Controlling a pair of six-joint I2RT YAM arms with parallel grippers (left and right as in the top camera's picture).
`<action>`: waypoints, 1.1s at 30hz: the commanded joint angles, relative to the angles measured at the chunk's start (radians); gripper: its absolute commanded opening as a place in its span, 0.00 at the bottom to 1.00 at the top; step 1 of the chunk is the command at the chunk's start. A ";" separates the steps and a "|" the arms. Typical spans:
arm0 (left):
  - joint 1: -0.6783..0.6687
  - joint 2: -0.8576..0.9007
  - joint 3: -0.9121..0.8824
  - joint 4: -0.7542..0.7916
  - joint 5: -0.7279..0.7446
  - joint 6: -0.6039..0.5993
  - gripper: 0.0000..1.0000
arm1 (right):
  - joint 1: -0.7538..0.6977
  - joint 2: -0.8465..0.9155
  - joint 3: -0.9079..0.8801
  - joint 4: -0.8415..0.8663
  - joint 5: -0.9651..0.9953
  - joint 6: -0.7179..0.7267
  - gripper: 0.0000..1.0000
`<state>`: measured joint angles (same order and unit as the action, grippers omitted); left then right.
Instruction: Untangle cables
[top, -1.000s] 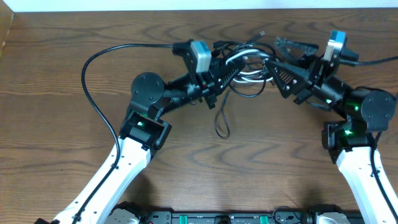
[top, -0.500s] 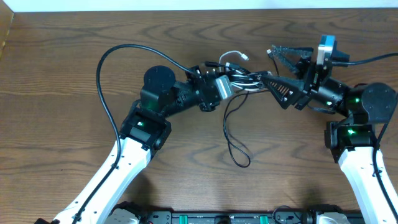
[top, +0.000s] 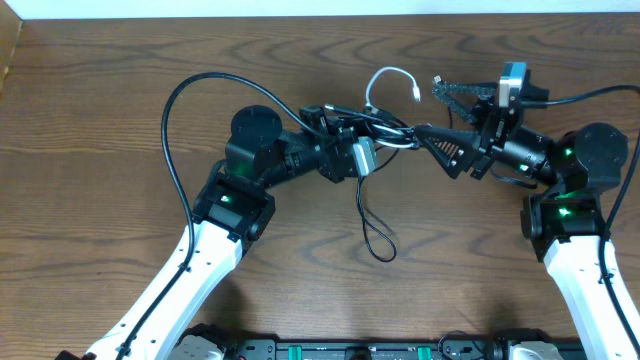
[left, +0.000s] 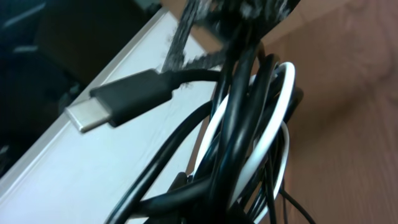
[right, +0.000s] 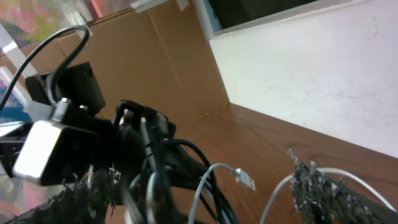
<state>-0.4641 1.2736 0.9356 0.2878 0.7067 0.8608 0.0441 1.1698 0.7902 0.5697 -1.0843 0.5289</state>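
The cables form a tangled bundle of black and white cords at the table's far middle. My left gripper is shut on this bundle. In the left wrist view the black and white strands run down the middle below the jaw tips, and a black plug sticks out to the left. A white cord arcs up from the bundle to a small plug. A thin black loop trails toward the front. My right gripper stands open just right of the bundle, its fingers on either side of the white cord without gripping it.
The left arm's thick black cable arcs over the wooden table at the left. The right arm's cable runs off to the right. A white wall borders the table's far edge.
The right gripper has opened wider. The left wrist has turned with the bundle, the white cord's end has sprung up toward the far edge, and the black loop has shifted right.
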 joint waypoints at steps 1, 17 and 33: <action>0.003 -0.006 0.017 0.018 0.127 0.014 0.08 | 0.026 -0.002 0.012 -0.016 0.002 -0.050 0.89; 0.003 -0.006 0.017 0.023 0.037 0.014 0.07 | 0.096 0.090 0.012 -0.016 -0.020 -0.051 0.69; 0.012 -0.008 0.017 0.024 0.013 0.011 0.08 | 0.048 0.093 0.012 -0.130 0.034 -0.063 0.01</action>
<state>-0.4599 1.2739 0.9356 0.2947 0.7002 0.8696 0.1299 1.2522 0.7906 0.4702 -1.1347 0.4770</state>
